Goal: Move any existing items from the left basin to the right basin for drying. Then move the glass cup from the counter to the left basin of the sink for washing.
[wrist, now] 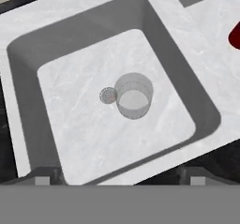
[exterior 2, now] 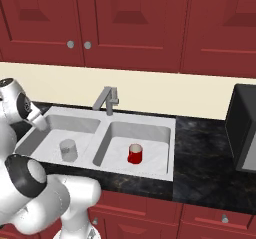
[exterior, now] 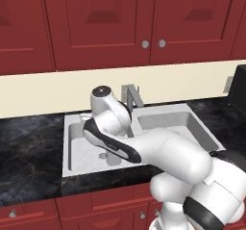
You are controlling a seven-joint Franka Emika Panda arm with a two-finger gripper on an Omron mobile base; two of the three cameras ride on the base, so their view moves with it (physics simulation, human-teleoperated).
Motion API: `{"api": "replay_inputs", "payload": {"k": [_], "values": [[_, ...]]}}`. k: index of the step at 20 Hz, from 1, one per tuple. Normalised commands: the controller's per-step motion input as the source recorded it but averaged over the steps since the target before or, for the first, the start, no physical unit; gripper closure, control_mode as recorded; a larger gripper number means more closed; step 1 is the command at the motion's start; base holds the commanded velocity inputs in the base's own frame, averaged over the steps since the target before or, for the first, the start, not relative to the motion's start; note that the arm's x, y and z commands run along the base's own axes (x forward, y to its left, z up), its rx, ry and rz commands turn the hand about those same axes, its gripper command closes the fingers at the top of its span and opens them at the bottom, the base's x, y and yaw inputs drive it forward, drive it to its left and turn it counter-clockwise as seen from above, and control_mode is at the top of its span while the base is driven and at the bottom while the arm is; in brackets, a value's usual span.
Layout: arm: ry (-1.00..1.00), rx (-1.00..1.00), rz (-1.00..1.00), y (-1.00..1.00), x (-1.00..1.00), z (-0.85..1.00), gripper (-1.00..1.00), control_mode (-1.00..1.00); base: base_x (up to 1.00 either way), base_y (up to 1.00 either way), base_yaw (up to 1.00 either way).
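**Both cups sit in their basins; the end effector hangs apart above the left one**

The glass cup [wrist: 133,95] stands upright on the floor of the left basin [wrist: 70,120], just beside the small round drain [wrist: 108,95]. In the right base view it shows as a smoky tumbler near the basin's middle. The red cup [exterior 2: 135,153] stands upright in the right basin [exterior 2: 150,133], near its middle. Judged from how things lie, both moves of the task look done.

The end effector [wrist: 117,178] looks straight down into the left basin, its fingers spread wide with nothing between them; the glass cup is well below and clear of them. In the left base view the arm [exterior: 113,145] reaches over the sink [exterior: 69,169] and hides most of the left basin.

What could go wrong from here:

- If the hand drops instead of lifting, a finger could strike the rim of the glass cup and tip it, since the cup is light and stands free.
- A tipped cup would likely roll across the smooth basin floor to a wall.
- If the arm swings towards the back of the sink while low, it could hit the grey faucet [exterior 2: 106,101], which stands between the basins.
- A sweep to the right at low height could catch the red cup.

A straight lift before any sideways move avoids all four.
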Motion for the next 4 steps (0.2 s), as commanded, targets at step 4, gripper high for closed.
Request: {"api": "replay_inputs", "payload": {"k": [4], "values": [[0.0, 0.0, -0.01, 0.08, -0.39, 0.19, -1.0, -1.0, 0.0, 0.0, 0.0]]}}
